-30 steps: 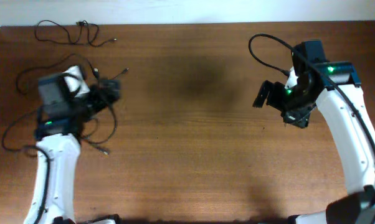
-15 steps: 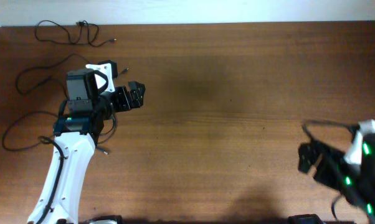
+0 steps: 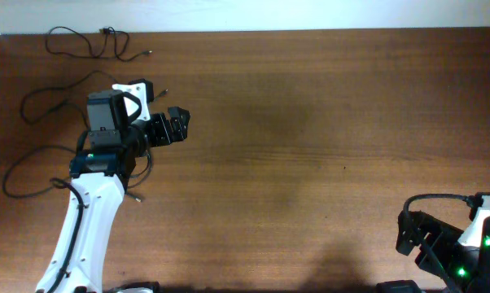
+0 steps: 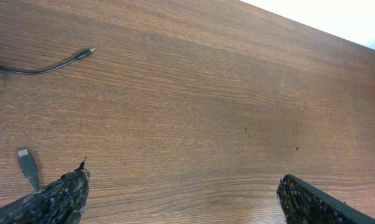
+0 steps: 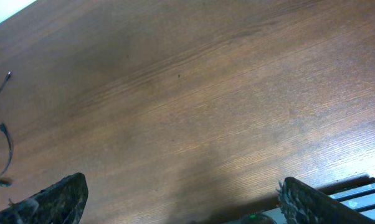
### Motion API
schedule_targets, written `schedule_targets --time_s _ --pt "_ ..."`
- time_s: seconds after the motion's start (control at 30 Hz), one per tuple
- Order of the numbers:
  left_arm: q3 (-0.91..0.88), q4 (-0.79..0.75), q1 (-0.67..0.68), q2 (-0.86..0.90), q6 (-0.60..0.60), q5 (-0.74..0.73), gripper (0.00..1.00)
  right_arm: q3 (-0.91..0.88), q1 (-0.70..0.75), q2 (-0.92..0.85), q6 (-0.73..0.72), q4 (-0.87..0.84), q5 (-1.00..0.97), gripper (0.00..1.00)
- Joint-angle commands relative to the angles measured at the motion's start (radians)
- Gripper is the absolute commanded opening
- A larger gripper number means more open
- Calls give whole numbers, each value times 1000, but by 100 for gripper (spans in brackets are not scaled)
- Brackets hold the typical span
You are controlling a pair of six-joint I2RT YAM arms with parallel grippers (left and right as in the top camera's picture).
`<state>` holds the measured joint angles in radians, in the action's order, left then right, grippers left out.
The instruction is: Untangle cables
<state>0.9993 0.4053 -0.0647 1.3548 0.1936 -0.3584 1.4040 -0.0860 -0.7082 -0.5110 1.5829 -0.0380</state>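
**A:** How are the arms posed?

**B:** From overhead, the left arm point(image 3: 86, 212) reaches up from the near edge along the left side of the table point(image 3: 310, 122). Its wrist bends so that the left gripper point(image 3: 182, 124) points right, over bare wood. The right arm point(image 3: 481, 252) sits folded in the near right corner, partly out of frame. The right gripper point(image 3: 406, 234) points left.

**A:** And the fingers?

**B:** Both pairs are spread wide with nothing between them. In each wrist view the fingers point(image 4: 56, 199) show only at the bottom corners, with plain wood grain in the gap.

**A:** Where are the cables?

**B:** The cables point(image 3: 33, 102) are all on the left side, well apart from the right gripper. They are thin black cords. One lies alone in a wavy line along the far left edge. The others curve in loose loops beside and under the left arm, so I cannot tell where they cross. The left wrist view shows a small flat plug point(image 4: 27, 165) lying just beside the left-hand finger, and a second cord end further out.
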Motion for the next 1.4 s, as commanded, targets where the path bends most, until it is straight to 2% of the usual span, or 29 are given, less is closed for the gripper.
schedule_targets --time_s 0.0,0.2,0.3,0.33,0.47,0.6,0.73,0.97,1.37 --pt "3 0 -1 -13 -20 7 99 -9 0 3 10 2 -27 99" --pt "3 0 -1 -13 -20 7 99 -48 0 8 29 -45 -27 99" --pt "3 0 -1 -13 -20 7 99 -197 18 59 157 -233 -12 99" --pt "3 0 -1 -13 -20 7 99 -321 37 111 204 -369 23 99" --pt "3 0 -1 -13 -20 7 99 -594 79 246 370 -645 159 99" --pt "3 0 -1 -13 -20 7 99 -884 102 411 385 -906 222 99" --pt "3 0 -1 -13 -20 7 99 -1059 100 542 384 -1070 248 99" --pt "3 0 -1 -13 -20 7 99 -1207 116 705 404 -1193 229 99" --pt "3 0 -1 -13 -20 7 99 -1398 120 705 520 -1600 237 98"
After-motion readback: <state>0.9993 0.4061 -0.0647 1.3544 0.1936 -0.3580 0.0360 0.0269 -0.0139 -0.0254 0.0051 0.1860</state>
